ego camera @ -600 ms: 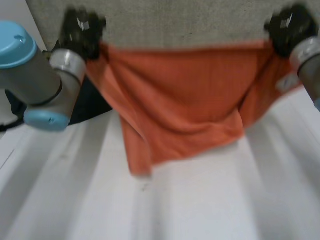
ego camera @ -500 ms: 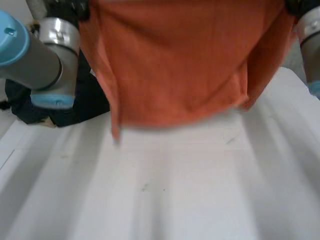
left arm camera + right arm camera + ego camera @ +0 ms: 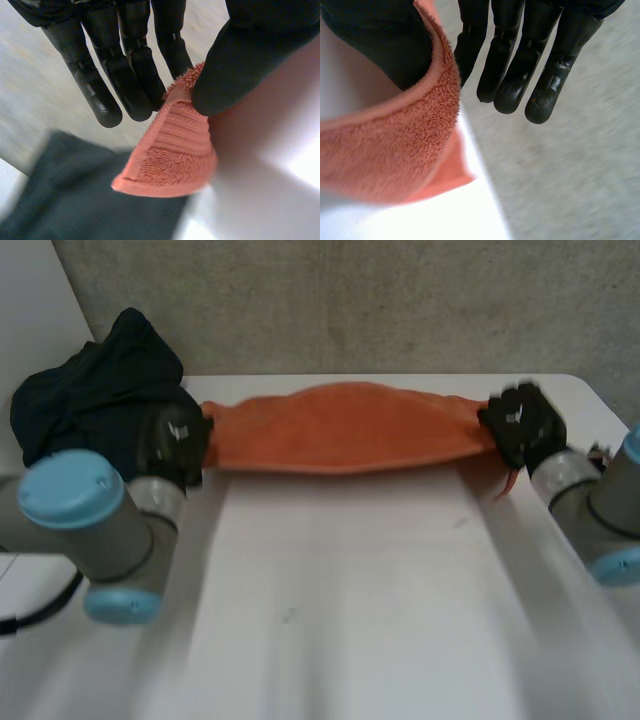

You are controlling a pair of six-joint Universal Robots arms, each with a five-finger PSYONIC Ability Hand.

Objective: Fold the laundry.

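Observation:
An orange towel hangs stretched as a long band above the far part of the white table. My left hand holds its left end. In the left wrist view the thumb pinches the towel corner against the straight fingers. My right hand holds the right end. In the right wrist view its thumb presses the towel edge against the fingers.
A pile of dark cloth sits at the table's far left corner, right behind my left hand, and lies under that hand in the left wrist view. A grey wall stands behind the table. The table's right edge lies to the right of my right hand.
Both hands came down and away from the camera with the towel. It hung spread out high in front of the camera; now it hangs in a band low above the table.

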